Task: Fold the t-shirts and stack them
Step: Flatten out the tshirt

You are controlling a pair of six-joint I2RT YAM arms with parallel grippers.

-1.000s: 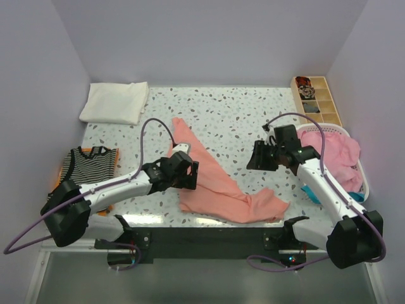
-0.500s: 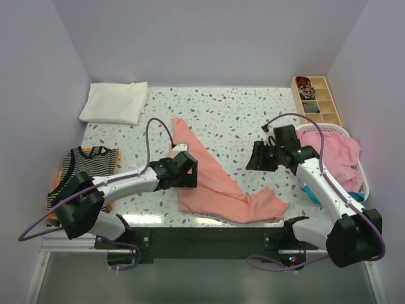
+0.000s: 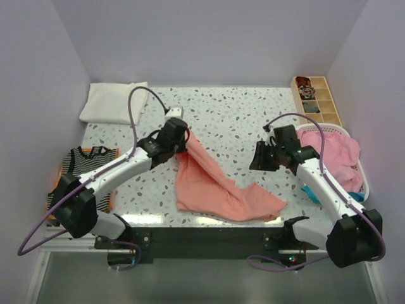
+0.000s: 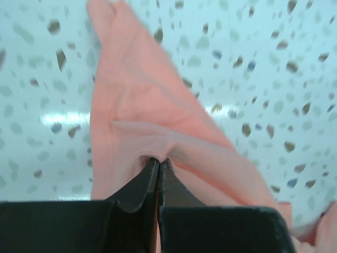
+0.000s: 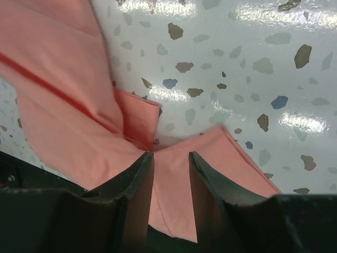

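A salmon-pink t-shirt [image 3: 215, 187] lies crumpled across the middle of the speckled table. My left gripper [image 3: 179, 140] is shut on a fold near the shirt's far end, which is raised off the table. In the left wrist view the jaws [image 4: 159, 161] meet on a pinch of the pink cloth [image 4: 142, 105]. My right gripper [image 3: 259, 158] hovers open to the right of the shirt. In the right wrist view its jaws [image 5: 171, 156] stand partly apart above the pink cloth [image 5: 63, 105], with cloth showing in the gap between them.
A folded white t-shirt [image 3: 115, 101] lies at the back left. A black-and-white striped t-shirt [image 3: 88, 163] rests at the left edge. A white basket [image 3: 362, 170] at the right holds pink clothes [image 3: 335, 155]. A wooden divided tray [image 3: 316, 98] sits at the back right.
My left gripper has shut on the salmon shirt and moved away from me, pulling the cloth up and back. The right jaws have narrowed a little.
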